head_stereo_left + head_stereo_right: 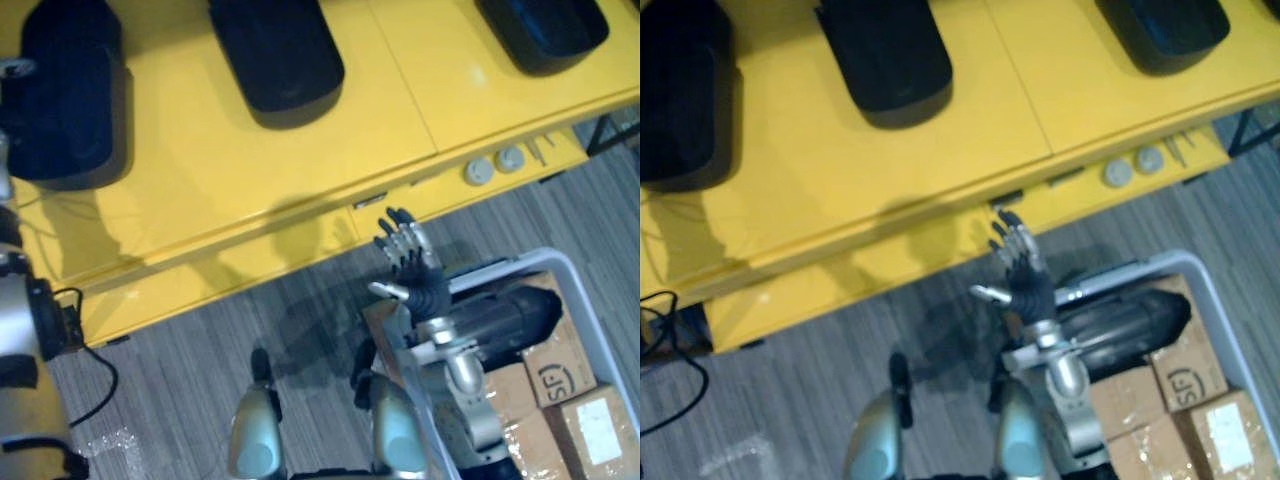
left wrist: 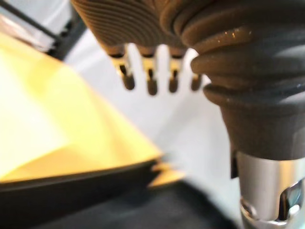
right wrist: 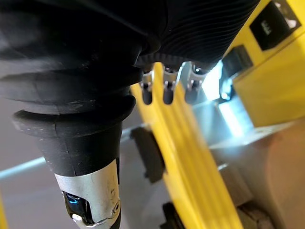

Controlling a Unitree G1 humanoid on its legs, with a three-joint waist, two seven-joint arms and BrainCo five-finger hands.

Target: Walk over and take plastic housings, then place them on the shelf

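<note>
**Both hands empty, housings on the shelf and in the bin**

Left eye view: three black housings lie on the yellow shelf [image 1: 250, 190]: one at the left end [image 1: 62, 95], one in the middle [image 1: 277, 58] and one at the right end [image 1: 542, 30]. The right hand [image 1: 408, 262] is raised over the floor [image 1: 200, 350] just before the shelf's front edge. Its fingers are straight and spread and hold nothing. It is well apart from all three housings. A fourth dark housing [image 1: 505, 315] lies in a pale bin [image 1: 530, 258] just beside that arm, on top of cardboard boxes [image 1: 560, 362]. Two round grey knobs [image 1: 495, 164] sit on the shelf's lower ledge.

Right eye view: the same layout. The right hand's fingertips are near the shelf edge but do not touch it.

Left wrist view: the left hand [image 2: 151, 81] has its fingers straight and side by side, with nothing between them. Past them is a yellow surface and a blurred dark shape that I cannot identify.

Right wrist view: the right hand's fingers [image 3: 167, 90] hang loose and empty, with the yellow shelf edge past them.
</note>
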